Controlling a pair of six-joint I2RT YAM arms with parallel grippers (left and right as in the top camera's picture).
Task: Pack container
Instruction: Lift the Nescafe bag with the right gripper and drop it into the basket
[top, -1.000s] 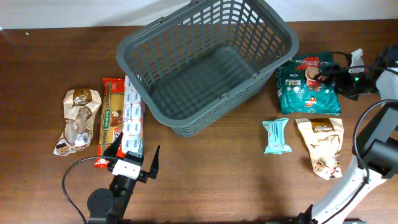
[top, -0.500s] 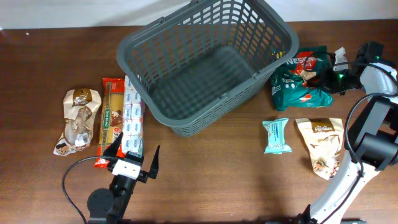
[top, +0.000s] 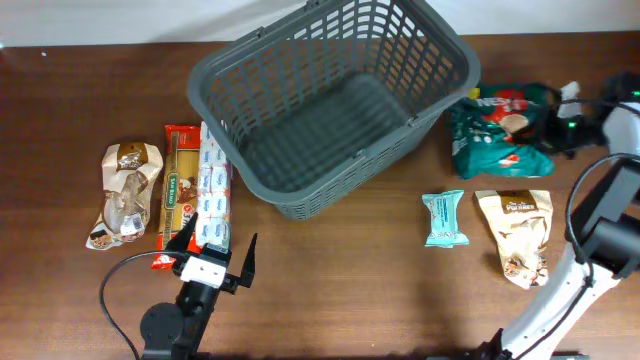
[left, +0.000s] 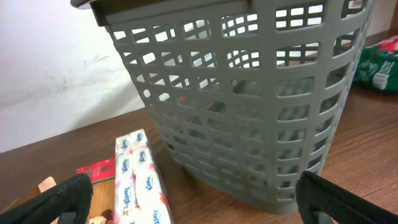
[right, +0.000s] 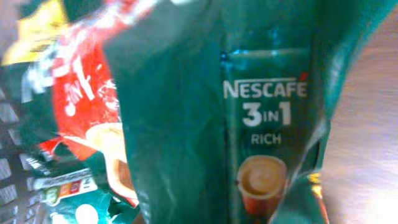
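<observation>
Dark grey lattice basket (top: 300, 65), green-and-red coffee bag (top: 495, 140), pale teal snack packet (top: 444, 218), tan pouch (top: 520, 230), dark brown wood-grain bench (top: 350, 290).

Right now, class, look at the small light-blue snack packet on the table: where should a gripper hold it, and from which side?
Grip the snack packet across its narrow middle, coming straight down from above. It lies flat on the table and is longer than wide. Bare wood along both long sides probably leaves room to close in.
</observation>
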